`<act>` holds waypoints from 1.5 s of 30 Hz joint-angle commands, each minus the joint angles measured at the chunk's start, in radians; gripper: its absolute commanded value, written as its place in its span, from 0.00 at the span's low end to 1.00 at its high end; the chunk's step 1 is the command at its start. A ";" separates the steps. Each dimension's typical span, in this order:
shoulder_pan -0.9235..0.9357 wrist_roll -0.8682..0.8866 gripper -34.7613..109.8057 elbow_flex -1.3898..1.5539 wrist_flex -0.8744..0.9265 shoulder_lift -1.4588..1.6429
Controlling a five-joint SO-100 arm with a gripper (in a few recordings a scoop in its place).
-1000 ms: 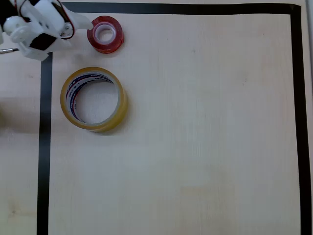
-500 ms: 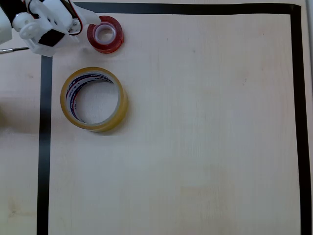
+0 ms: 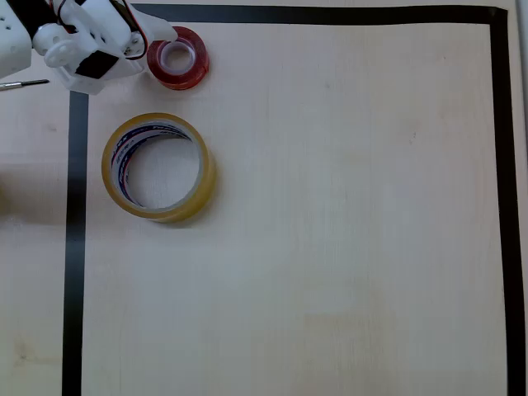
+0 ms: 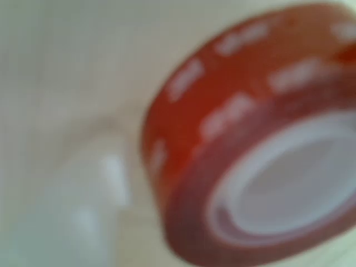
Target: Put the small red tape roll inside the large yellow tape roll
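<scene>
1. Pale wooden tabletop [image 3: 346,231], edged with black tape border [image 3: 74,247].
2. Large yellow tape roll [image 3: 158,167] lies flat near the left border.
3. White claw [image 3: 162,35] touches the red roll (spread or pressed together: cannot tell).
4. Small red tape roll [image 3: 177,57] lies flat above the yellow one, apart from it, blurred close in the wrist view [image 4: 256,150].

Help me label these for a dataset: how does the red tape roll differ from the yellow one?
The small red tape roll is glossy red with a white core; the large yellow tape roll is amber with blue and red print inside. The red roll is about half as wide, with a much narrower hole than the yellow one. The red roll lies right beside the tool; the yellow roll sits apart. Both lie flat on the table.
</scene>
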 commanded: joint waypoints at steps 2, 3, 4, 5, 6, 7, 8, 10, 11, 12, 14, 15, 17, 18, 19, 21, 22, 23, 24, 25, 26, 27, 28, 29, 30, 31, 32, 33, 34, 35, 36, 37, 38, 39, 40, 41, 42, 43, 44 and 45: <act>-0.006 0.009 0.40 0.005 -0.021 0.017; -0.002 0.009 0.40 0.009 -0.026 0.017; 0.003 0.009 0.40 0.011 -0.026 0.018; 0.005 0.009 0.40 0.012 -0.026 0.020; 0.005 0.009 0.40 0.015 -0.026 0.021; 0.003 0.009 0.40 0.020 -0.026 0.026; 0.003 0.009 0.40 0.025 -0.026 0.032; 0.006 0.009 0.40 0.029 -0.020 0.052; 0.008 0.009 0.40 0.035 -0.018 0.064; 0.008 0.009 0.40 0.040 -0.018 0.077; 0.005 0.009 0.40 0.046 -0.017 0.087; 0.005 0.009 0.40 0.044 -0.012 0.089; 0.005 0.009 0.40 0.041 0.003 0.106; 0.005 0.009 0.40 0.041 0.012 0.124; 0.006 0.009 0.40 0.041 0.026 0.146; 0.012 0.009 0.40 0.041 0.040 0.172; 0.014 0.009 0.40 0.040 0.043 0.173; 0.015 0.009 0.40 0.038 0.044 0.169; 0.017 0.009 0.40 0.037 0.044 0.153; 0.017 0.009 0.40 0.032 0.044 0.130; 0.015 0.009 0.40 0.028 0.046 0.101; 0.014 0.009 0.40 0.021 0.046 0.071; 0.014 0.009 0.40 0.017 0.048 0.041; 0.012 0.009 0.40 0.009 0.054 0.023; 0.015 0.009 0.40 0.000 0.069 0.020; 0.017 0.009 0.40 -0.002 0.075 0.023; 0.015 0.009 0.40 0.003 0.075 0.023; 0.012 0.009 0.40 0.005 0.075 0.021; 0.012 0.009 0.40 0.006 0.075 0.021; 0.011 0.009 0.40 0.008 0.075 0.021; 0.011 0.009 0.39 0.008 0.075 0.021; 0.011 0.009 0.34 0.008 0.071 0.018; 0.012 0.009 0.25 0.005 0.071 0.014; 0.012 0.012 0.24 -0.002 0.071 0.008; 0.012 0.014 0.24 -0.003 0.071 0.006; 0.012 0.014 0.24 -0.003 0.071 0.006; 0.012 0.014 0.24 -0.003 0.071 0.005; 0.011 0.014 0.24 -0.003 0.071 0.003; 0.009 0.014 0.24 -0.003 0.071 0.003; 0.011 0.014 0.24 -0.003 0.071 0.003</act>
